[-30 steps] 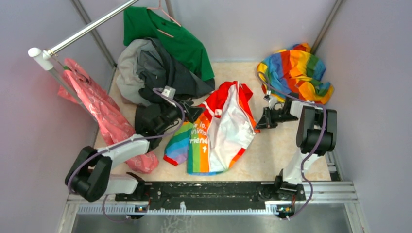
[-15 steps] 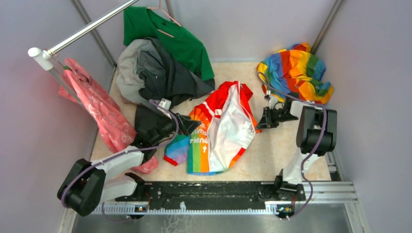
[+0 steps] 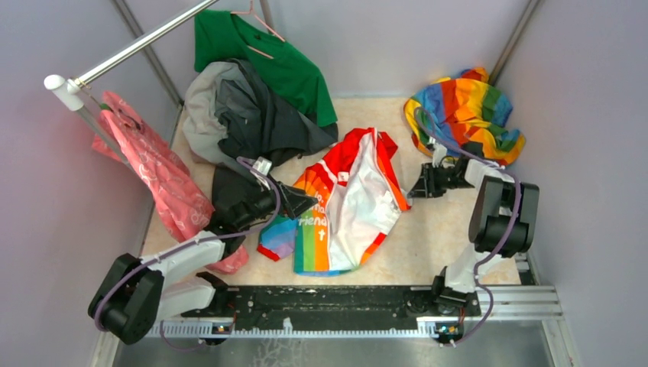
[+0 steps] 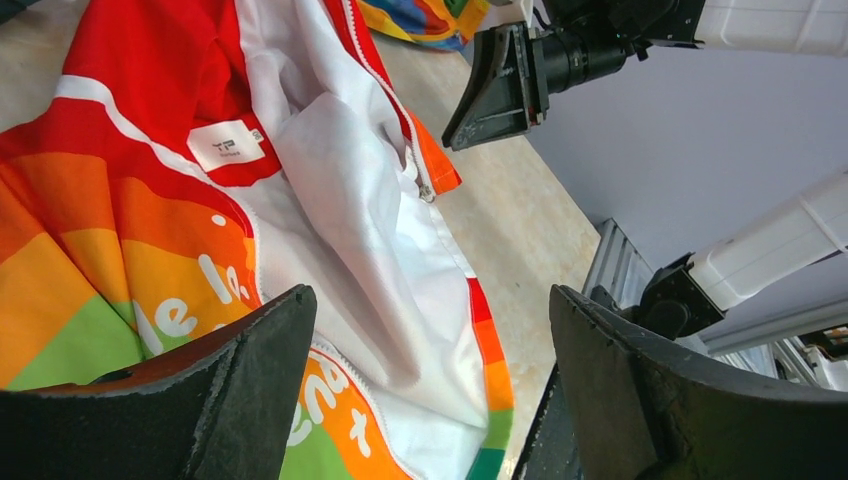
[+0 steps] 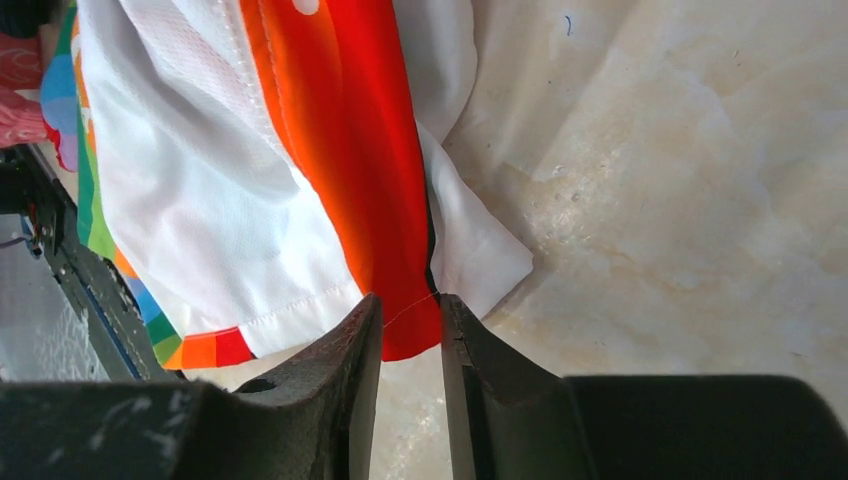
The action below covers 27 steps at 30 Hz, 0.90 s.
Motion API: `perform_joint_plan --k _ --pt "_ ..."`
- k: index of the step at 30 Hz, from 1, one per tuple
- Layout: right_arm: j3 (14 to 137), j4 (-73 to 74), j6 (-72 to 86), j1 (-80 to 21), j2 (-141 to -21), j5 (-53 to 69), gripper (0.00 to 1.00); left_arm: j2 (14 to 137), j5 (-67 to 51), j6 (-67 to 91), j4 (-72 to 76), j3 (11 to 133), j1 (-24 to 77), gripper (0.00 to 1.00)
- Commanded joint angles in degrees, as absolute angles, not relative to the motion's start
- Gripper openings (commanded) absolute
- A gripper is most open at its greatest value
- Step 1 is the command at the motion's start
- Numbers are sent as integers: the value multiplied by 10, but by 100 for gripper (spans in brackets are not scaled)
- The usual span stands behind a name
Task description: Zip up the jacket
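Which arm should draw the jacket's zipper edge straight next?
Right. The right gripper is opening at the orange-red front edge of the small white rainbow-panelled jacket; the left gripper is open above its lettered panel, holding nothing.

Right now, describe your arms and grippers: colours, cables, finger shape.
Both the left arm and right arm have white links, black joints and a looping purple cable. The left gripper and right gripper carry matte black, wedge-shaped fingers.

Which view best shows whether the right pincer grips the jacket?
Right wrist: the right pincer is parted at the orange-red corner of the small white rainbow-panelled jacket, close up. Top external shows only contact at its edge; left wrist shows the pincer's side, grip unclear.
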<state>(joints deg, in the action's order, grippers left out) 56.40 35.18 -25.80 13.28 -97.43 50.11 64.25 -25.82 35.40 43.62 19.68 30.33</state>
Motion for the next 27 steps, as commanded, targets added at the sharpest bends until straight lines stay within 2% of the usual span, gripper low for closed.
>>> perform_joint_plan --k 1,8,13,16,21,25,27 --pt "575 366 -300 141 -932 542 29 628 -289 361 414 216 300 91" --pt "561 369 -335 141 -871 572 29 616 -297 355 387 221 300 91" --pt "545 393 -410 140 -795 648 30 611 -312 356 372 221 300 91" --pt "515 380 -461 126 -727 694 40 609 -338 364 361 223 300 90" --pt "435 296 -501 17 -607 706 69 614 -374 382 284 240 300 85" --pt "464 323 -473 -106 -650 728 68 625 -379 398 204 253 303 79" --pt "448 250 -382 -175 -677 718 64 629 -382 410 186 250 311 78"
